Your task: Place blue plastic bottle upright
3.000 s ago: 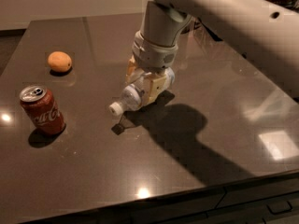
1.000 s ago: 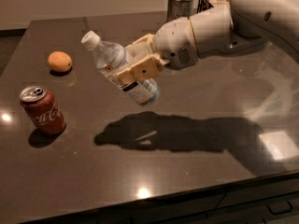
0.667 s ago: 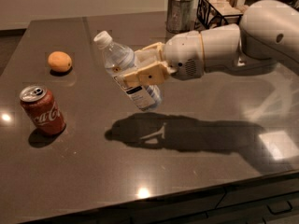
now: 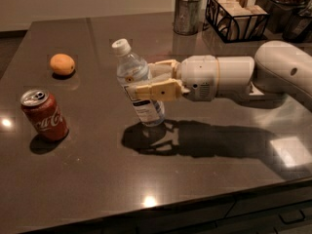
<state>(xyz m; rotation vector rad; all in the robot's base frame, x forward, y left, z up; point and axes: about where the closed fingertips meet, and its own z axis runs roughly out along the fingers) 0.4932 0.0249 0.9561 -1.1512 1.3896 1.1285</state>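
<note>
The pincer [image 4: 142, 80] reaches in from the right of the frame and is clenched across the middle of the blue plastic bottle [image 4: 130, 70], one finger [image 4: 153, 89] over the front and the other behind. The bottle sits at the centre of the frame, its white cap pointing up and a little to the left and its base low over the worktop [image 4: 97, 179]. I cannot tell whether the base touches. A grip at mid-body leaves the base free to meet the surface, which suits standing the bottle up; it is only slightly tilted now. The label below the finger is pale with a dark band, and its writing is unreadable. The red can [image 4: 45, 115] at the left edge shows white Coca-Cola script. An orange [image 4: 62, 64] lies at the upper left, well apart.
</note>
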